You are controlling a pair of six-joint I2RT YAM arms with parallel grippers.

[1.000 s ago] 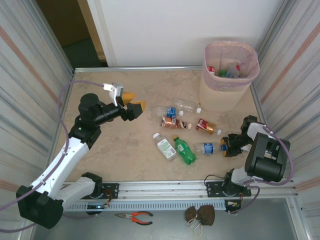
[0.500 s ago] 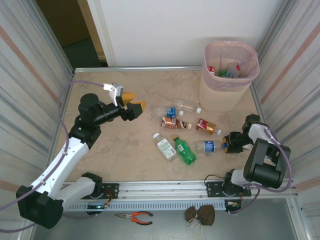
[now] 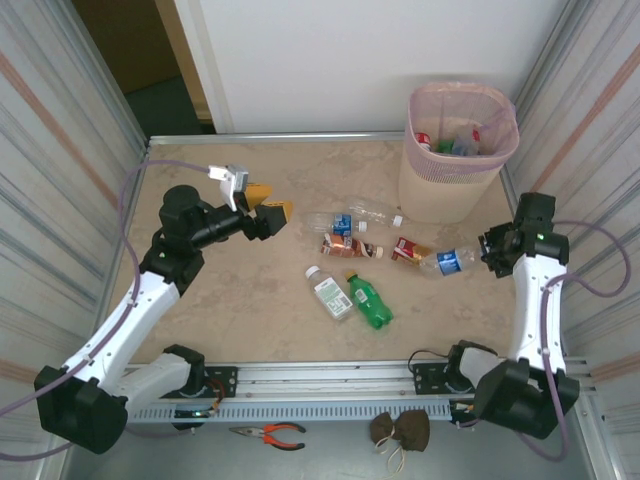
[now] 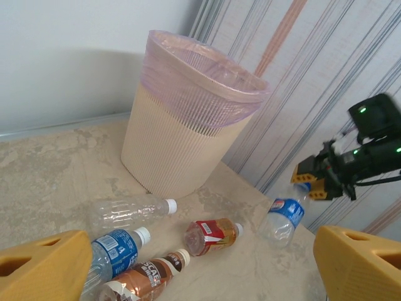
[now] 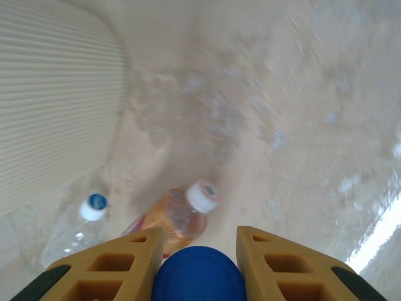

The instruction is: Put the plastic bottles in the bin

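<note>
My right gripper (image 3: 494, 248) is shut on the blue cap (image 5: 199, 276) of a clear, blue-labelled bottle (image 3: 450, 261). It holds that bottle (image 4: 282, 216) tilted above the table, in front of the pale pink bin (image 3: 428, 190). My left gripper (image 3: 270, 215) hovers open and empty at the left. Six plastic bottles lie mid-table: a clear one (image 3: 368, 211), a blue-labelled one (image 3: 335, 223), a brown one (image 3: 350, 247), a red-labelled one (image 3: 410, 251), a white one (image 3: 328, 292) and a green one (image 3: 370, 301). The red-labelled bottle (image 5: 182, 216) lies to the left of my right gripper (image 5: 198, 241).
The bin (image 4: 188, 125) has a pink liner and holds several bottles (image 3: 455, 143). Striped curtain walls close both sides, and the right one (image 3: 590, 180) runs close to my right arm. Orange pliers (image 3: 272, 434) lie in front of the rail.
My right gripper closed on the blue-capped bottle at the table's right and lifted it up and back toward the bin. The left arm stayed still.
</note>
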